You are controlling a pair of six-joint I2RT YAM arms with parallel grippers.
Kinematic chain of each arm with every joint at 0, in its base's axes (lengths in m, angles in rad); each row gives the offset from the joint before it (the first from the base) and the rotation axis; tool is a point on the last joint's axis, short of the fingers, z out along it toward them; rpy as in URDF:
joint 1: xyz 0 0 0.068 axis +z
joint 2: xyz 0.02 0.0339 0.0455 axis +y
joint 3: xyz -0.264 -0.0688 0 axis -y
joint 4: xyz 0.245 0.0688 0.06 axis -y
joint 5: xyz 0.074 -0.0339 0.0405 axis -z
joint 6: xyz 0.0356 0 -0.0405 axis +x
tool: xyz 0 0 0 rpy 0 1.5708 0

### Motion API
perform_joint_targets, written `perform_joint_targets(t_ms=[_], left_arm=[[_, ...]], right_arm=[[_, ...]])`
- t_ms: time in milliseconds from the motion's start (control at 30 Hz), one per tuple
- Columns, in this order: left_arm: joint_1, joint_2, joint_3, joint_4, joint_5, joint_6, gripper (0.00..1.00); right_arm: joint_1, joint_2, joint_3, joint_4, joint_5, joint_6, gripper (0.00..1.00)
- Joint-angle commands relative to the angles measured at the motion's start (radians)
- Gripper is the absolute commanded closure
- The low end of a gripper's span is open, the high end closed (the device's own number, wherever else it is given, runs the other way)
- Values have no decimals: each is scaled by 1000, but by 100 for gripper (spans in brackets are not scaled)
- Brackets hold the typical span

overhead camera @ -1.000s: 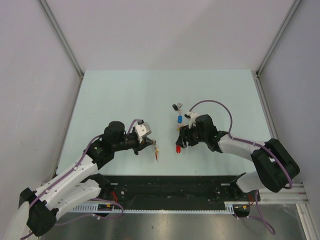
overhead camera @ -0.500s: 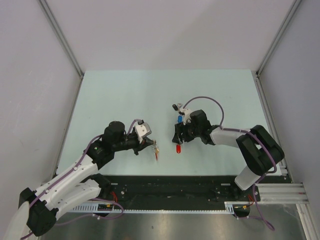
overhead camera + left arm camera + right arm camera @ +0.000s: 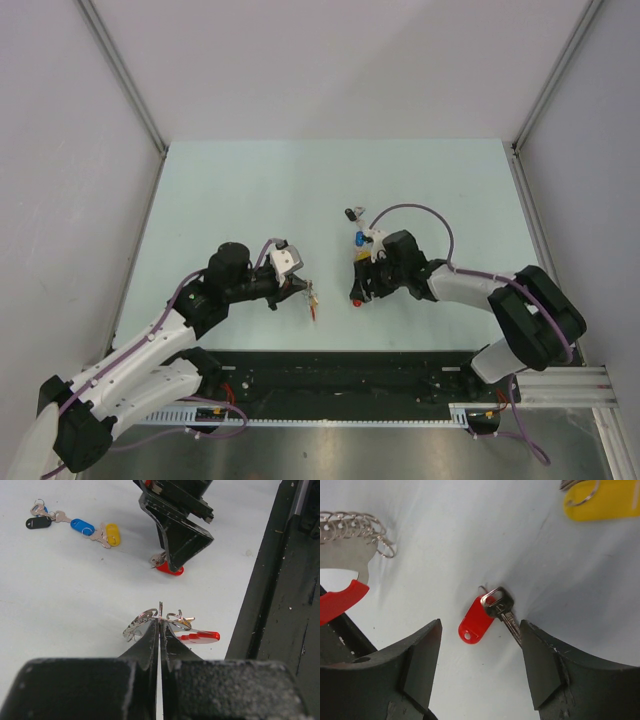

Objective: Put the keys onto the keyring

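Left gripper (image 3: 160, 625): fingers pressed together, clamped on a thin silvery edge of the keyring (image 3: 141, 622), a bunch of silvery metal loops joined to a curved red band. The loops spread to one side of the fingertips and the red band to the other. The whole is held well above the pale blue-green table (image 3: 250, 200), not touching it.

Right gripper (image 3: 479, 655): fingers (image 3: 415, 660) apart, pointing down at the table. Between them lies the red-tagged key (image 3: 476, 622), a small silvery metal key with an oblong red plastic tag. It is flat on the surface, the tag near the middle of the gap and the blade reaching the edge of one finger.

Beyond the right fingertips, in a loose row on the table, are three similar silvery keys: the yellow-tagged key (image 3: 113, 534) nearest, then the blue-tagged key (image 3: 81, 526), then the black-tagged key (image 3: 38, 523) farthest. All are apart from both grippers.
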Motion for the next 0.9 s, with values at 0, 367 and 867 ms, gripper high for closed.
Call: perform_joint_targets(t_ms=[0,367,867], left_arm=[[-6,-27,43,23,13,-5,100],[-6,-48,48,17,10,-5,100],[-6,-16,49,-20,-39,32,100]], right_arm=[[55,-32,-29,8,8,45,31],[149,-174,-43,-34,166,15,38],[11,-145,-196,427,26,-94,53]])
